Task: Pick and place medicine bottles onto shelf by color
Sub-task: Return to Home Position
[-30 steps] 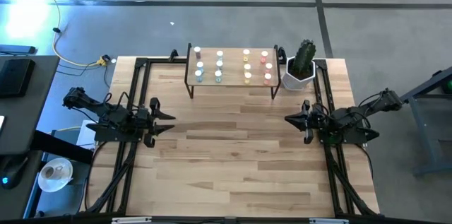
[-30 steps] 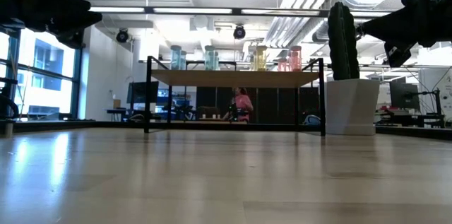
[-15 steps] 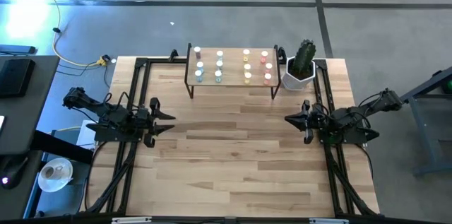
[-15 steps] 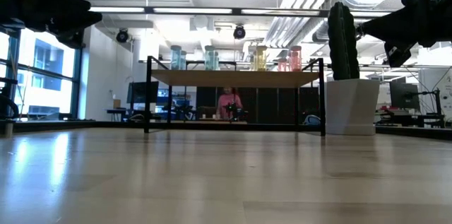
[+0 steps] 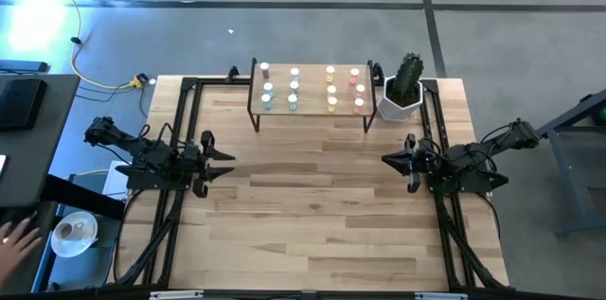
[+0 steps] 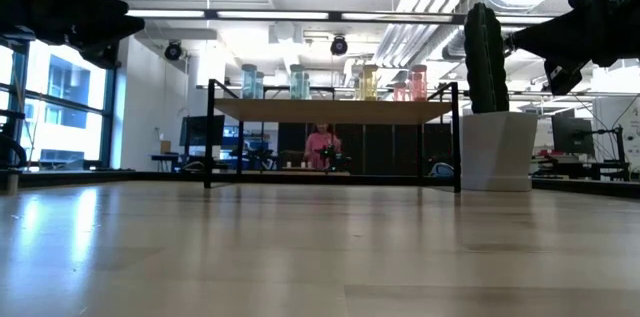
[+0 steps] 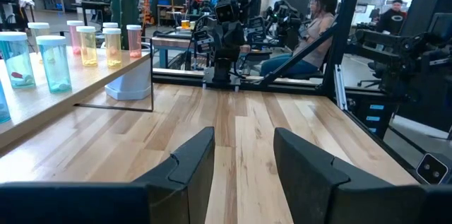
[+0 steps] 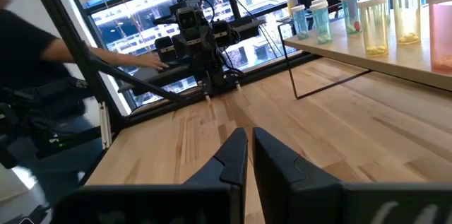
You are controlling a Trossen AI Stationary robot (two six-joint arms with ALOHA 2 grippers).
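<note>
Both arms sit pulled back to the table's side edges, holding nothing. In the high view the left gripper (image 5: 231, 164) is at centre-left of the frame, pointing inward over the wooden table (image 5: 322, 224). The left wrist view shows its fingers (image 7: 191, 164) spread well apart over bare planks. The right gripper (image 5: 385, 160) mirrors it at centre-right. In the right wrist view its fingers (image 8: 233, 153) are drawn together, with only a thin slit between them. The shelf (image 5: 312, 90) stands at upper centre of the high view, against the table's far edge and well apart from both grippers. The medicine bottles (image 5: 294, 88) stand upright on it in four columns of three. In the low view the columns read blue (image 6: 248, 81), greenish (image 6: 300, 83), yellow (image 6: 367, 81) and pink (image 6: 417, 81), from left to right. A white pot with a cactus (image 5: 401, 99) sits just beside the shelf's right end. A person in pink (image 6: 322, 145) shows under the shelf in the low view, far back in the room. A hand (image 5: 14, 238) shows at the high view's lower left, off the table.
</note>
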